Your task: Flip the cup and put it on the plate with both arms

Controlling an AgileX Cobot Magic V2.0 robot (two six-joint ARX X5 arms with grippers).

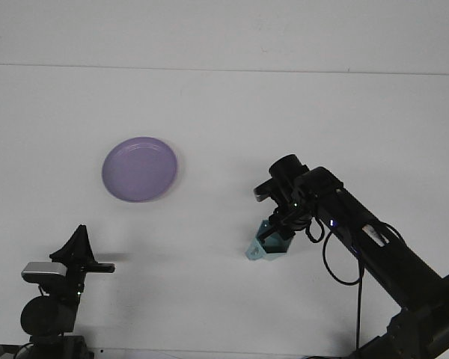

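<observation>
Gripping the teal cup [266, 247], the right hand [275, 232] holds it closed-fingered at the counter [299, 112]; the plate [140, 169] lies well apart at ten o'clock, nearer the left hand [78, 247], whose fingers are shut.

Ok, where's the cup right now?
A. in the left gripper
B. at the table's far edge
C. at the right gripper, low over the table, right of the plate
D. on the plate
C: the cup sits at the right gripper, down by the table and well right of the empty plate.
</observation>
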